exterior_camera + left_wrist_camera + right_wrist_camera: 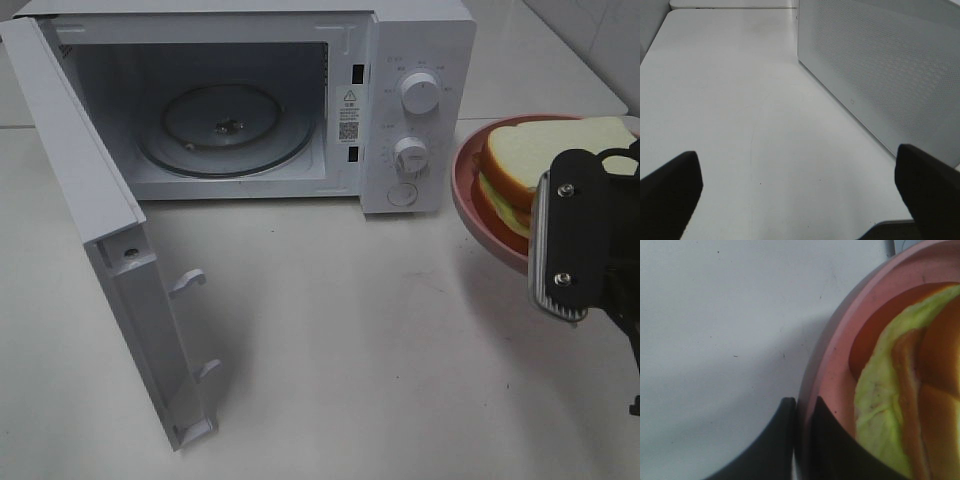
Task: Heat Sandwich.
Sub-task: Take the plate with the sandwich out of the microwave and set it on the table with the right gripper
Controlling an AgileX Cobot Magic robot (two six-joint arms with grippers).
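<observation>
Carrying step: right gripper (802, 440) pinched shut on the near rim of the plate (835, 365), sandwich (900, 405) riding just beyond its fingertips; left gripper (800, 195) gapes empty; next, probably slide plate level into the open microwave (240, 110).

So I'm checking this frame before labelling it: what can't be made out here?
- Sandwich: its right part is hidden by the right gripper in the high view; the wrist view crops it.
- Pink plate: cut off by the frame edge, high view. Its rim sits between the shut jaws.
- Microwave dial markings: too small to read.
- Left gripper: out of the high view; its wrist view shows open fingers over bare table.
</observation>
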